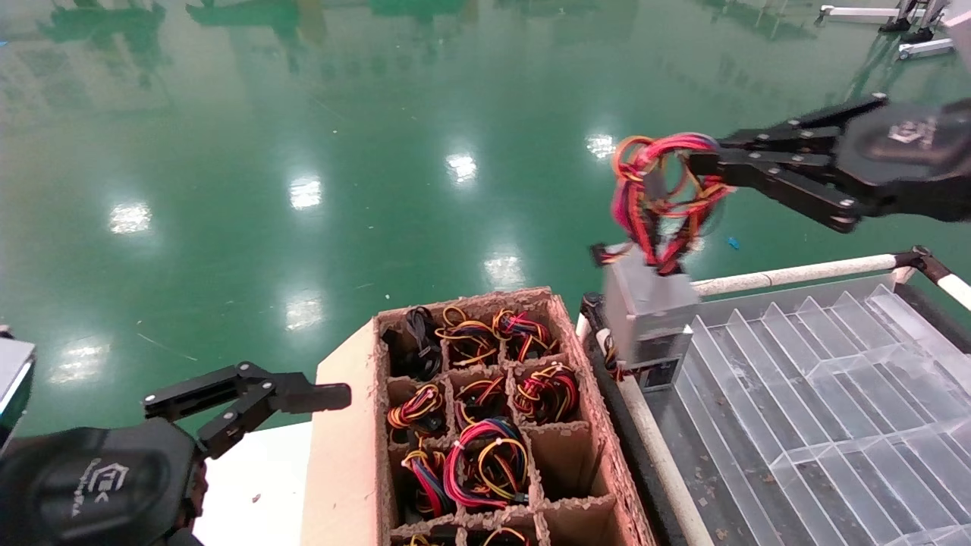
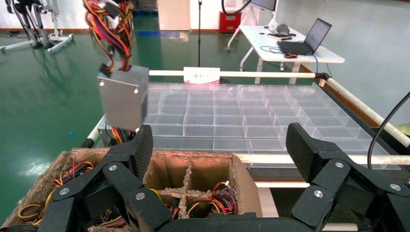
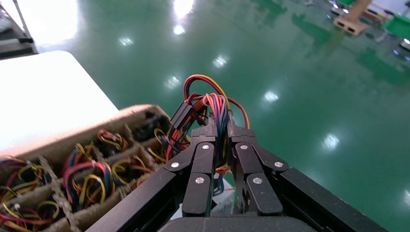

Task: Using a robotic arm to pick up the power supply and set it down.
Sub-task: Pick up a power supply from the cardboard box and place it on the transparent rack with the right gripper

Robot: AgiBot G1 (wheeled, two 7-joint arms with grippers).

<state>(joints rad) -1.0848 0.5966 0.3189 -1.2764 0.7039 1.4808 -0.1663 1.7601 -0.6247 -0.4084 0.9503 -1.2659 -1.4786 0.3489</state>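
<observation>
The power supply (image 1: 649, 305), a small silver-grey metal box, hangs in the air by its looped wires (image 1: 661, 191), which are mostly red with yellow and orange. My right gripper (image 1: 699, 163) is shut on that wire loop. In the right wrist view the fingers (image 3: 205, 145) pinch the bundle (image 3: 212, 99), where a few blue strands also show. The box dangles over the gap between the cardboard crate (image 1: 345, 455) and the clear tray (image 1: 823, 394). It is also visible in the left wrist view as the power supply (image 2: 123, 96). My left gripper (image 2: 217, 145) stands open and empty, low at the near left.
The cardboard crate has a grid of cells; several hold similar units with coloured wire bundles (image 1: 485, 462), and some cells are bare. The clear tray has many divider walls and a white rail (image 1: 796, 271) along its far side. A white tabletop (image 1: 250, 485) lies beside the crate.
</observation>
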